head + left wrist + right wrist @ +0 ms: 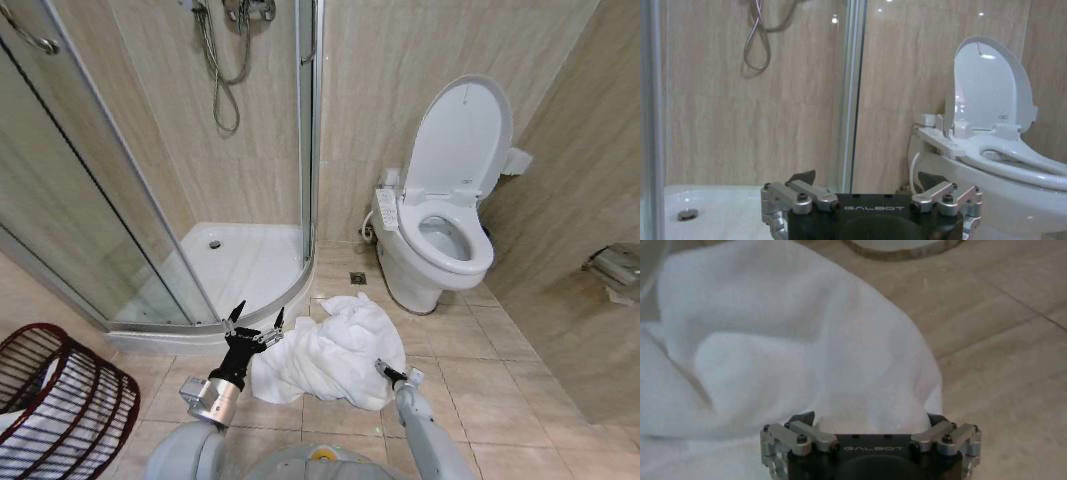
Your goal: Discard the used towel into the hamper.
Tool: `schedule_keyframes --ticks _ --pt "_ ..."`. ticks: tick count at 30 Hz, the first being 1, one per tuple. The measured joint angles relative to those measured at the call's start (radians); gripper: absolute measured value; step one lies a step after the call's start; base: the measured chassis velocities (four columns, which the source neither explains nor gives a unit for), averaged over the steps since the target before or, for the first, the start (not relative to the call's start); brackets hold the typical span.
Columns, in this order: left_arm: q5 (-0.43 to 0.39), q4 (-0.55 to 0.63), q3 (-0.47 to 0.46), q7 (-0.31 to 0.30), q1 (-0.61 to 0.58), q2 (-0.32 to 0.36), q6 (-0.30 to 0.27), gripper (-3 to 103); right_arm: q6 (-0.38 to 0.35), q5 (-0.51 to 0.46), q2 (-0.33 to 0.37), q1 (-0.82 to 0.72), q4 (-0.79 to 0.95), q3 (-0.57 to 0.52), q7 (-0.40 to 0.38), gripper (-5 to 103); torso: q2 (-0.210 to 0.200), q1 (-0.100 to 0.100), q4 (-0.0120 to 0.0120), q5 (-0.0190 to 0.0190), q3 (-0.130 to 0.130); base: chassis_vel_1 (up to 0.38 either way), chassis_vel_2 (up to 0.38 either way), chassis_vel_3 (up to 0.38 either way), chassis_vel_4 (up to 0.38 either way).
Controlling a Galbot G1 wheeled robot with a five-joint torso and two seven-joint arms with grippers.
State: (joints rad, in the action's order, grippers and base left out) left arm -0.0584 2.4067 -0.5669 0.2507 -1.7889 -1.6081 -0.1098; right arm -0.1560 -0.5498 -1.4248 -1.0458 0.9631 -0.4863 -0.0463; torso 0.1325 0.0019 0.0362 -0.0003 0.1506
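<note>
2 grippers are showing at the near edge of the head view. The right gripper [396,372], at about 5 o'clock, is sitting at the near hem of the towel [325,350]; in the right wrist view its fingers [805,418] are standing spread, with the white cloth [793,345] lying between them and bulging up just ahead, though I cannot tell whether they are pressing on it. The left gripper [252,329], at about 7 o'clock, is pointing away from the robot just beside the towel's left edge, its 2 fingers [237,312] splayed wide and holding nothing; in the left wrist view its own fingers [804,176] are standing well apart against the shower glass.

Farther left, at 8 o'clock, the hamper [70,400] is standing upright on the tiled floor [500,390], its dark red-brown bars showing something white inside, well apart from the towel.

Moving outward, the crumpled white towel is spreading over the floor at the centre, between the shower tray [240,265] at 11 o'clock and the toilet [440,240] at 1 o'clock. A small floor drain [358,277] is sitting just beyond the towel. Farthest off, the toilet lid [462,135] is standing raised against the wall, and a shower hose [225,70] is hanging behind the glass door [90,190].
</note>
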Motion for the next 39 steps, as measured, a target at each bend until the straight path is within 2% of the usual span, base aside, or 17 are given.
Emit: schedule_keyframes --ticks 4,19,29,31,32,35,36,38,39 --pt "0.0 0.0 0.0 0.0 0.0 0.0 0.0 100 0.0 -0.025 -0.001 0.028 -0.03 -0.001 0.027 100 0.002 0.001 0.0001 0.0003 0.001 0.0 0.0 0.0 0.0" --pt "0.0 0.0 0.0 0.0 0.0 0.0 0.0 100 -0.009 0.082 -0.08 0.08 -0.052 0.081 0.086 100 0.007 0.002 0.0001 0.0003 0.005 0.0 0.0 0.0 0.0" --pt "0.0 0.0 0.0 0.0 0.0 0.0 0.0 100 -0.001 0.123 -0.076 0.108 -0.096 0.117 0.154 100 0.009 0.003 0.0001 0.0003 0.006 0.0 0.0 0.0 0.0" --pt "0.0 0.0 0.0 0.0 0.0 0.0 0.0 100 -0.002 0.128 -0.068 0.109 -0.096 0.119 0.178 91 0.009 0.003 0.0001 0.0003 0.006 0.0 0.0 0.0 0.0" --pt "0.0 0.0 0.0 0.0 0.0 0.0 0.0 100 -0.002 0.128 -0.068 0.109 -0.096 0.119 0.178 91 0.009 0.003 0.0001 0.0003 0.006 0.0 0.0 0.0 0.0" --pt "0.0 0.0 0.0 0.0 0.0 0.0 0.0 100 -0.002 0.135 -0.06 0.105 -0.091 0.12 0.193 75 0.009 0.003 0.0001 0.0003 0.006 0.0 0.0 0.0 0.0" --pt "0.0 0.0 0.0 0.0 0.0 0.0 0.0 100 -0.002 0.135 -0.06 0.105 -0.091 0.12 0.193 75 0.009 0.003 0.0001 0.0003 0.006 0.0 0.0 0.0 0.0" --pt "0.0 0.0 0.0 0.0 0.0 0.0 0.0 100 0.0 0.145 -0.057 0.101 -0.088 0.121 0.196 64 0.01 0.003 0.0001 0.0004 0.007 0.0 0.0 0.0 0.0" --pt "0.0 0.0 0.0 0.0 0.0 0.0 0.0 100 0.0 0.145 -0.057 0.101 -0.088 0.121 0.196 64 0.01 0.003 0.0001 0.0004 0.007 0.0 0.0 0.0 0.0"
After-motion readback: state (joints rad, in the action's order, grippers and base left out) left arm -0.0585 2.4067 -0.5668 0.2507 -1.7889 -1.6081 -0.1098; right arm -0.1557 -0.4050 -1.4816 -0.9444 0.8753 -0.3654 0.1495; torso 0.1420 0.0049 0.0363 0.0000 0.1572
